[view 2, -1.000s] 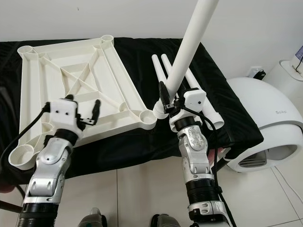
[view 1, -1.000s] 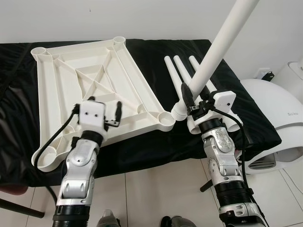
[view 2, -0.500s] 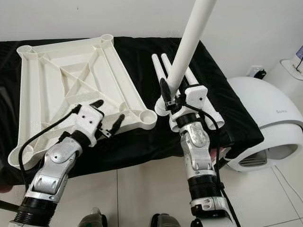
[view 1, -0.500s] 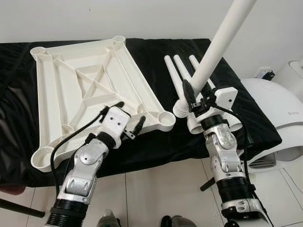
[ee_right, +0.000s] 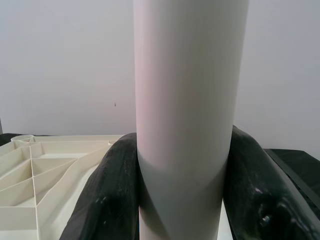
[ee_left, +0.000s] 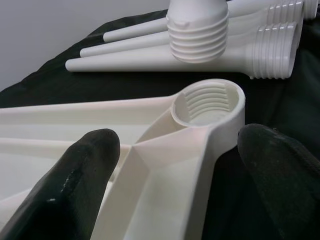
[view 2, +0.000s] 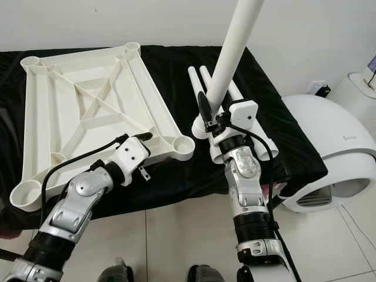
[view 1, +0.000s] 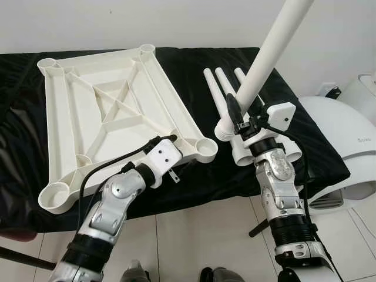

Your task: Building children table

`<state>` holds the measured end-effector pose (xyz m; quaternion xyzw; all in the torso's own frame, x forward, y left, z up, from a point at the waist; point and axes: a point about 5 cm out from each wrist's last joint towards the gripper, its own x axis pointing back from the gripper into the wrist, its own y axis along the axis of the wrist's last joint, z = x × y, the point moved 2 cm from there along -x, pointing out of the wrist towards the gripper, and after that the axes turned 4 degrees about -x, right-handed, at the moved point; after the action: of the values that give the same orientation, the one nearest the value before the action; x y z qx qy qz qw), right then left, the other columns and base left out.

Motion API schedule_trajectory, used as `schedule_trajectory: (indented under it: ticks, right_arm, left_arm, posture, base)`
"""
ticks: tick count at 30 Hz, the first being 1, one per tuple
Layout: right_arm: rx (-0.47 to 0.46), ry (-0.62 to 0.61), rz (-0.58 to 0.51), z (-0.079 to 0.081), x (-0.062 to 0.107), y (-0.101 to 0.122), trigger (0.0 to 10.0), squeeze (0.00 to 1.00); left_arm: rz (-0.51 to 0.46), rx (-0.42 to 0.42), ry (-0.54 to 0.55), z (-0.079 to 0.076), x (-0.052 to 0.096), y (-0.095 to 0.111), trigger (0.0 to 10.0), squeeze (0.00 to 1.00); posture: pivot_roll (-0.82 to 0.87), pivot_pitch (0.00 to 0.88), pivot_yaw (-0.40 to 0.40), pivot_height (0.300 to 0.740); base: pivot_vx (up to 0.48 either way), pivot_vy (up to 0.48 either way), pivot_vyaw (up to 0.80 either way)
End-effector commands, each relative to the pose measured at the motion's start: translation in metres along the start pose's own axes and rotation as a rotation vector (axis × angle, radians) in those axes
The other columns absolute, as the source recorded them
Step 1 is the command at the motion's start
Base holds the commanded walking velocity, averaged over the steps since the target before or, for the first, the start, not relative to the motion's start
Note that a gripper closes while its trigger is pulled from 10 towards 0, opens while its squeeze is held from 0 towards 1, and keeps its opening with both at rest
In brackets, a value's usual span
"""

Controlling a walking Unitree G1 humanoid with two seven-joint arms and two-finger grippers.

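Left wrist view basically tells you how this step should go: the threaded socket (ee_left: 209, 102) at the near right corner of the upside-down tabletop (view 1: 111, 111) sits right between the two spread black fingers (ee_left: 82, 170) of the left end effector (view 1: 171, 157), and the threaded end of the held leg (ee_left: 197, 30) hangs just above and a bit beyond it. So the left one is wide open, straddling that corner but not clamping it as far as I can see.

From the head camera, the right end effector (view 1: 238, 120) is closed around the leg (view 1: 267, 56) near its fat threaded end, and the leg tilts up and away to the right. The other three legs (view 1: 226, 94) are lying on the black cloth (view 1: 194, 67) over the counter, just right of the tabletop.

If I were doing this, I'd pinch the corner with the left first so the frame can't skate on the cloth. Then straighten the leg until it's square to the socket before lowering. Going in tilted like that looks like a good way to cross-thread plastic. Only start twisting once the threads seat flat.
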<state>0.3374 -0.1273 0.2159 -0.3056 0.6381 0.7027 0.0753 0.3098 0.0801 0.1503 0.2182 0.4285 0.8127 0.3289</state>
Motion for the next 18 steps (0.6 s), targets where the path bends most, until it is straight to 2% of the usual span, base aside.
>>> schedule_trajectory:
  ticks: [1, 4, 7, 11, 18]
  right_arm:
    - [0.018, -0.001, -0.022, -0.003, -0.002, 0.005, 10.0, 0.0]
    - [0.024, -0.001, -0.027, -0.004, -0.002, 0.006, 10.0, 0.0]
    - [0.025, -0.001, -0.027, -0.004, -0.002, 0.006, 10.0, 0.0]
    - [0.032, -0.004, -0.028, -0.005, -0.001, 0.007, 10.0, 0.0]
    - [0.034, -0.003, -0.027, -0.005, 0.0, 0.007, 10.0, 0.0]
  left_arm:
    - [0.055, -0.026, -0.064, -0.005, -0.003, -0.008, 10.0, 0.0]
    - [0.106, -0.043, -0.111, -0.006, -0.002, -0.016, 10.0, 0.0]
    - [0.11, -0.044, -0.116, -0.006, -0.001, -0.017, 10.0, 0.0]
    - [0.128, -0.008, -0.196, -0.013, 0.004, -0.021, 10.0, 0.0]
    - [0.128, 0.031, -0.215, -0.013, 0.005, -0.022, 10.0, 0.0]
  posture:
    - [0.05, 0.112, -0.025, 0.74]
    - [0.04, 0.11, -0.02, 0.74]
    - [0.04, 0.11, -0.02, 0.74]
    - [0.04, 0.11, -0.013, 0.74]
    - [0.04, 0.11, -0.01, 0.74]
  base:
    - [0.0, 0.0, 0.0]
    - [0.0, 0.0, 0.0]
    - [0.0, 0.0, 0.0]
    - [0.0, 0.0, 0.0]
    - [0.0, 0.0, 0.0]
